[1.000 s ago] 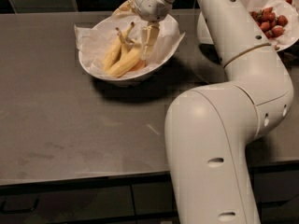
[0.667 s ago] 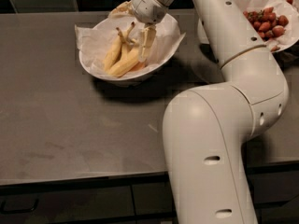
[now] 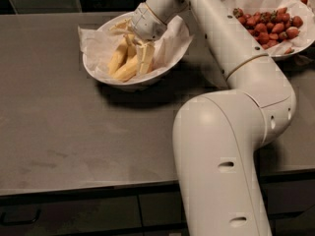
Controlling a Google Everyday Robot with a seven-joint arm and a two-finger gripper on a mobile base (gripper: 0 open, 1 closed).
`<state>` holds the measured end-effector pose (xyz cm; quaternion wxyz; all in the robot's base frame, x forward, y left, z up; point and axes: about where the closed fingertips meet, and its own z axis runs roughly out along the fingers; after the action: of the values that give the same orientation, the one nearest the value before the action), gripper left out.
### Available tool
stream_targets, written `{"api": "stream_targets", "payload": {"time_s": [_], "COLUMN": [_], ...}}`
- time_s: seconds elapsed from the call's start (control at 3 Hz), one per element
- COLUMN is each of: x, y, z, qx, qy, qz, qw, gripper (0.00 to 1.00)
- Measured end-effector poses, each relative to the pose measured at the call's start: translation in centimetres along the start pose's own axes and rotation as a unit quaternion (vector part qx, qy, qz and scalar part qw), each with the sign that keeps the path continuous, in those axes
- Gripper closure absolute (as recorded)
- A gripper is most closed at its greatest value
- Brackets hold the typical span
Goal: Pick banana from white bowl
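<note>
The wide white bowl (image 3: 101, 76), lined with crinkled white paper, stands at the back of the dark table, left of centre. Several yellow bananas (image 3: 118, 58) lie in it, pointing from upper right to lower left. My gripper (image 3: 143, 57) reaches down from the upper right into the bowl. It sits among the bananas on their right side and touches them. The wrist hides the bowl's far right part.
A paper-lined white bowl of red strawberries (image 3: 275, 26) stands at the back right. My arm's thick white body (image 3: 221, 156) fills the right foreground. The grey table (image 3: 64, 132) stretches left and forward to its front edge, with dark cabinet fronts below.
The arm has shifted slightly left and the gripper has edged a little lower among the bananas. The bowl and bananas have not visibly moved.
</note>
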<state>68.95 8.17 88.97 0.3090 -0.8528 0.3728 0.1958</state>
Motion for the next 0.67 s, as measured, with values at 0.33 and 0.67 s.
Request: {"api": "stream_targets", "payload": {"time_s": [0.33, 0.67], "x": [-0.38, -0.53], "y": [0.77, 1.41], "z": [0.40, 0.77], "qx": [-0.006, -0.010], "qy": [-0.009, -0.015], "qz": [0.010, 0.019], "qw": [0.9999, 0.9997], "gripper": [0.13, 0.20]}}
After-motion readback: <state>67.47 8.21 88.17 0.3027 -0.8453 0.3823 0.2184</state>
